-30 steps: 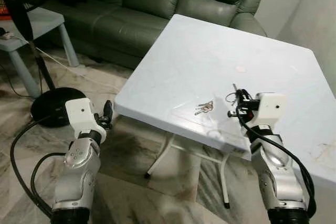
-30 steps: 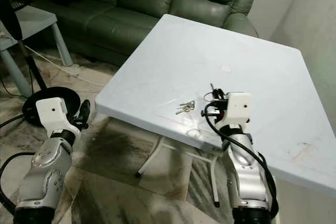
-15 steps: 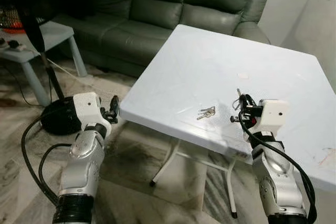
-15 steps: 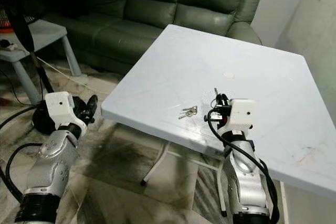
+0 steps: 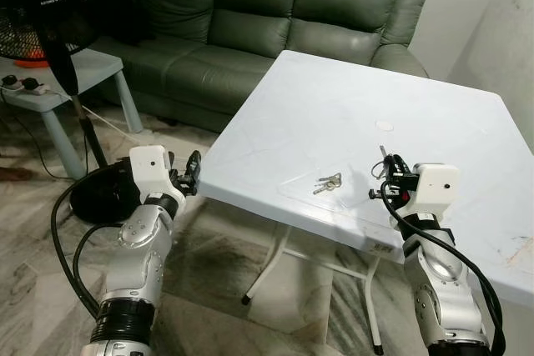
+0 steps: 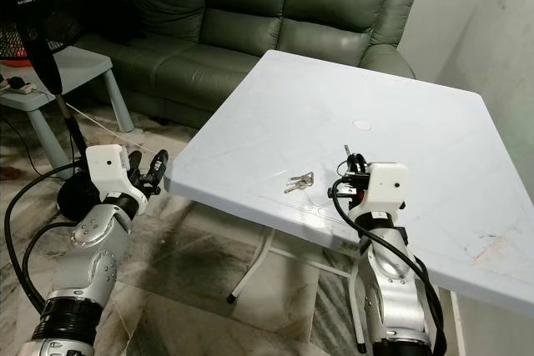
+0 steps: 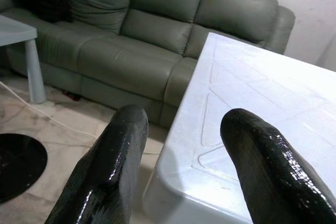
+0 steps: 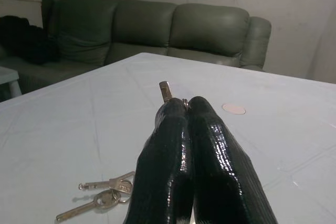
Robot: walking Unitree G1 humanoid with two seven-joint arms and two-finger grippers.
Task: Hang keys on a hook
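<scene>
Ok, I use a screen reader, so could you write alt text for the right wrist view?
The right claw, fingers pressed shut, grips a key whose tip pokes up between them, above a white table. A second bunch of keys lies flat on the table beside the fingers, with a green sofa behind.

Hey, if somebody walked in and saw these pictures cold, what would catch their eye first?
Probably the right claw, raised over the near part of the white table with its fingers shut on a key that sticks up between the tips. Next, the loose bunch of keys lying on the table just to that claw's left. Behind the table, a dark green sofa spans the room, and the left claw hovers open off the table's near left corner.
</scene>
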